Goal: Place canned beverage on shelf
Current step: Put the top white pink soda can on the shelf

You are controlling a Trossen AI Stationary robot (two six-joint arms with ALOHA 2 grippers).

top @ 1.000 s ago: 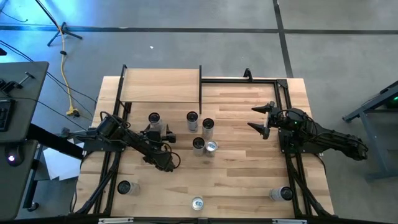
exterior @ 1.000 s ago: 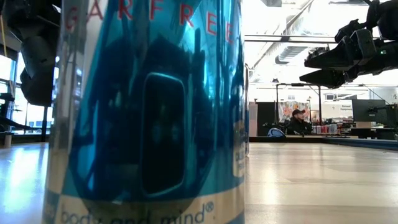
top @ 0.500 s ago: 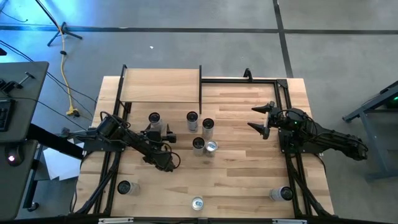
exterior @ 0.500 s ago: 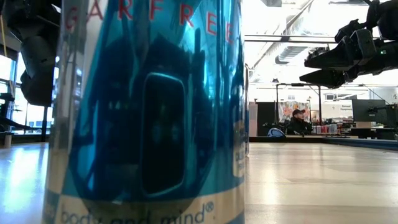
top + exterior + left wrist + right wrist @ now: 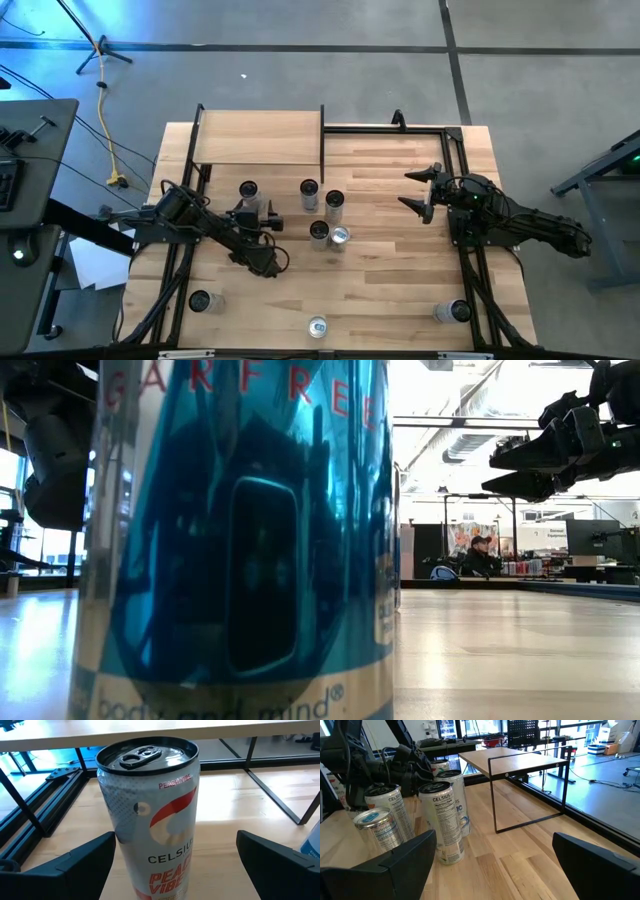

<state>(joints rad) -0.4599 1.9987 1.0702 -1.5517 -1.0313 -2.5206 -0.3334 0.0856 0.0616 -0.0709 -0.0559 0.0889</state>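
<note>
Left gripper (image 5: 172, 865) gapes around a glossy cylindrical can (image 5: 150, 815).

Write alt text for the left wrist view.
An upright white Celsius can with peach lettering stands on the wooden table, between the left gripper's two open dark fingers, untouched. The shelf's pale board spans behind it.

Left gripper (image 5: 247, 210) and right gripper (image 5: 417, 190) both hover with jaws spread wide, holding nothing.

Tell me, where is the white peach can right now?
The white peach can stands upright on the table's left side, between the open fingers of the left gripper, just in front of the shelf.
</note>
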